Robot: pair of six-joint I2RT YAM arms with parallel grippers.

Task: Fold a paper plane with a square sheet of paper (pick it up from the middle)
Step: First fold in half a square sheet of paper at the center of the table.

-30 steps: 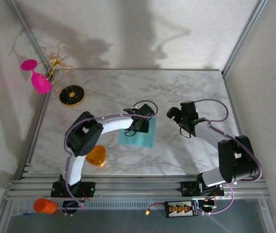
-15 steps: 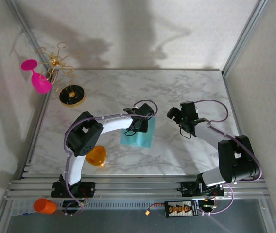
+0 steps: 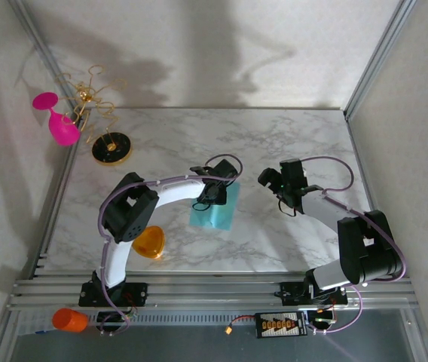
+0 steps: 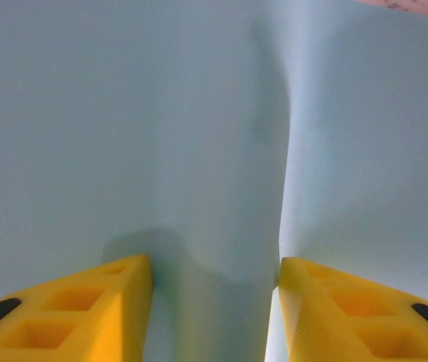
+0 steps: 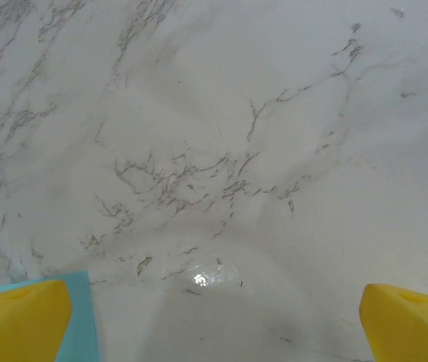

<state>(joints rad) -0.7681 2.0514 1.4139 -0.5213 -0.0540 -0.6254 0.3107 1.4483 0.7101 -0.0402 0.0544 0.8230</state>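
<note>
The marble table (image 3: 289,143) spans the middle of the top view. At centre frame lies the square sheet of paper (image 3: 215,210), bulged upward. The left gripper (image 4: 214,302) sits on its upper edge, yellow fingers (image 4: 86,302) partly closed, pinching a raised ridge. Right of centre, the right gripper (image 5: 214,317) hangs wide open, empty.

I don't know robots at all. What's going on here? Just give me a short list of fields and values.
Surface: marble table
Paper: teal square sheet of paper, raised into a ridge between the left arm's fingers
Left gripper: over the sheet, pinching its middle
Right gripper: open, above bare marble beside the sheet, holding nothing
Orange piece: near the left arm, apart from the sheet
Pink glass: far left corner, by a gold wire stand
Fold progress: no plane shape yet
</note>
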